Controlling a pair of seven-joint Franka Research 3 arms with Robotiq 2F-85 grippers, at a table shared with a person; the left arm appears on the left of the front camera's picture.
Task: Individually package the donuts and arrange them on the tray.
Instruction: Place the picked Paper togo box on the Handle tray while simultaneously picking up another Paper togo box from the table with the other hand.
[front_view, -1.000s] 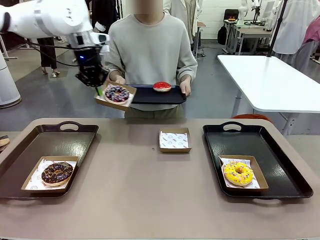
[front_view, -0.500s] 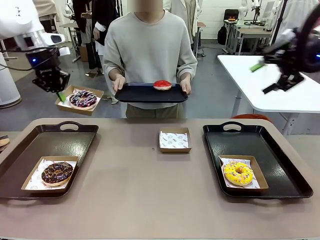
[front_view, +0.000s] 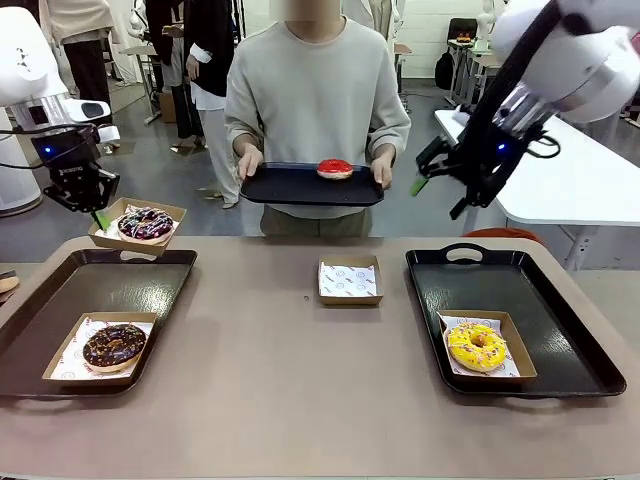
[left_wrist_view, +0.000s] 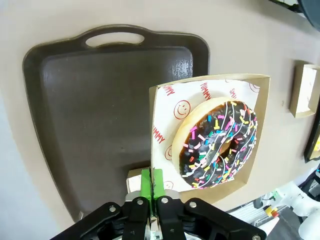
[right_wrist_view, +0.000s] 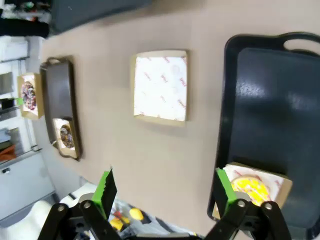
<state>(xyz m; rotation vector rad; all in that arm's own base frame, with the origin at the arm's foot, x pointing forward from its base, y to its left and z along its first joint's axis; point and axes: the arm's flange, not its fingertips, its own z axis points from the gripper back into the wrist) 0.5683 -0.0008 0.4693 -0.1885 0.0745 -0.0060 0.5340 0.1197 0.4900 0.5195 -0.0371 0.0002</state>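
My left gripper is shut on the edge of a brown paper-lined box and holds it just above the far end of the left tray. A dark purple-glazed sprinkled donut lies in that box. In the left wrist view the shut fingertips pinch the box rim beside the donut. A chocolate donut sits boxed on the left tray. A yellow donut sits boxed on the right tray. The person holds a black tray bearing a red donut. My right gripper hangs open beside it.
An empty paper-lined box lies mid-table, also below my right gripper as the box in the right wrist view. A white table stands behind on the right. People stand in the background at the left.
My left arm carried the boxed purple donut from the person's tray leftward and down over the left tray. My right arm swung in from the right toward the person's tray.
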